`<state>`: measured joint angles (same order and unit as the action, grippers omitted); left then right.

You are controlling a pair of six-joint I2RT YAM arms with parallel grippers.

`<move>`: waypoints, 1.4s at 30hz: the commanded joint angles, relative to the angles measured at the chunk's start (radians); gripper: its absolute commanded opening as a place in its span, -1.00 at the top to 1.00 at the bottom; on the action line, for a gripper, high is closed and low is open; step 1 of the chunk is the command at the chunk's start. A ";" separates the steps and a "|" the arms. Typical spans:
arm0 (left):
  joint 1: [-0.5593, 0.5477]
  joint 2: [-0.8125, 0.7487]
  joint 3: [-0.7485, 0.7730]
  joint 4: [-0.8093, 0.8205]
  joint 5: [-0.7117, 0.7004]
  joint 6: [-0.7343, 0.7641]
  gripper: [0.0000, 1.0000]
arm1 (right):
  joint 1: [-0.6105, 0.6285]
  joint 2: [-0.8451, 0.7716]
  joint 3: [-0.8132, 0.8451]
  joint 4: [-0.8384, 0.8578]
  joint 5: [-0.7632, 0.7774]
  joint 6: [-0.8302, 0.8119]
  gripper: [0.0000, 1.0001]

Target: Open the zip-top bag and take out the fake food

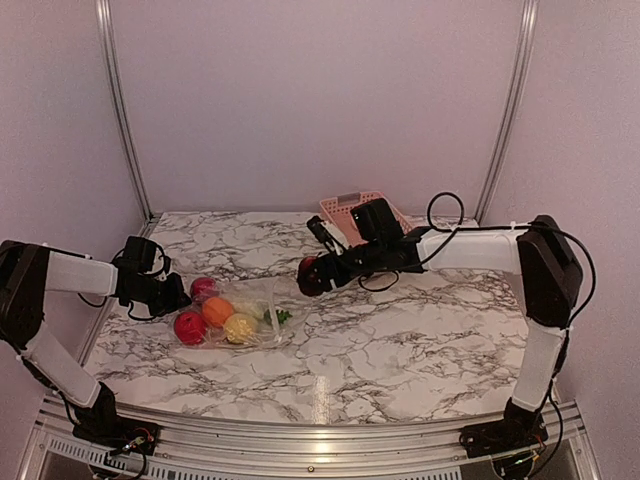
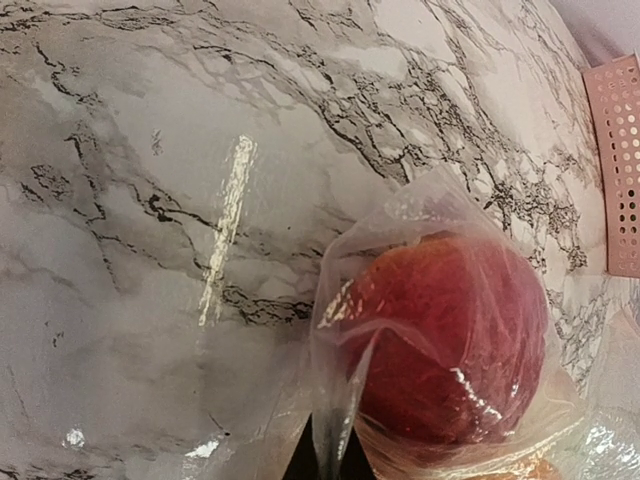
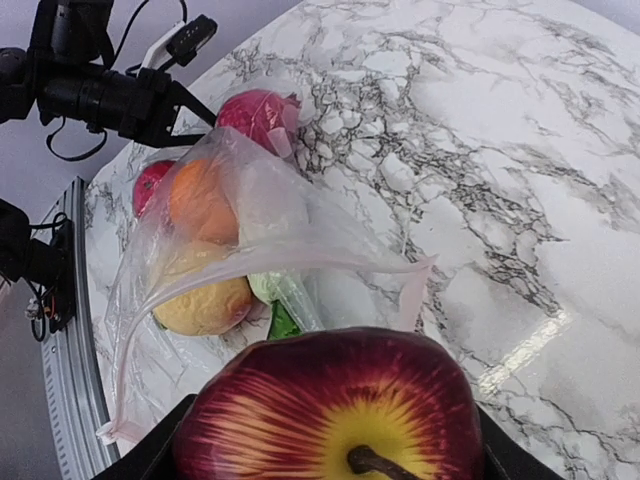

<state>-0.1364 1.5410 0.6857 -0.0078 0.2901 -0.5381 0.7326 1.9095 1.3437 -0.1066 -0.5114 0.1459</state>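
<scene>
The clear zip-top bag (image 1: 252,312) lies left of centre on the marble table, its mouth gaping toward the right. Inside it are fake food pieces: a red fruit (image 1: 189,326), an orange one (image 1: 217,311), a yellow one (image 1: 240,327) and a green leaf (image 1: 281,317). My left gripper (image 1: 183,297) is shut on the bag's left corner; the film (image 2: 335,440) runs down between its jaws, next to a red fruit (image 2: 450,340). My right gripper (image 1: 312,276) hovers just right of the bag mouth, shut on a dark red apple (image 3: 330,405) that fills the space between its fingers (image 3: 160,455).
A pink slatted basket (image 1: 350,208) stands at the back of the table behind the right arm, and its perforated side (image 2: 622,160) shows in the left wrist view. Bare marble (image 1: 420,340) stretches to the right and front of the bag.
</scene>
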 commanded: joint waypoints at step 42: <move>0.009 0.050 0.033 -0.033 -0.012 0.004 1.00 | -0.378 0.512 0.895 -0.164 0.170 -0.031 -0.75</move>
<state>-0.1360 1.5726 0.7170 -0.0158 0.2878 -0.5377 0.3569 2.5202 2.2425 -0.2367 -0.2905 0.1253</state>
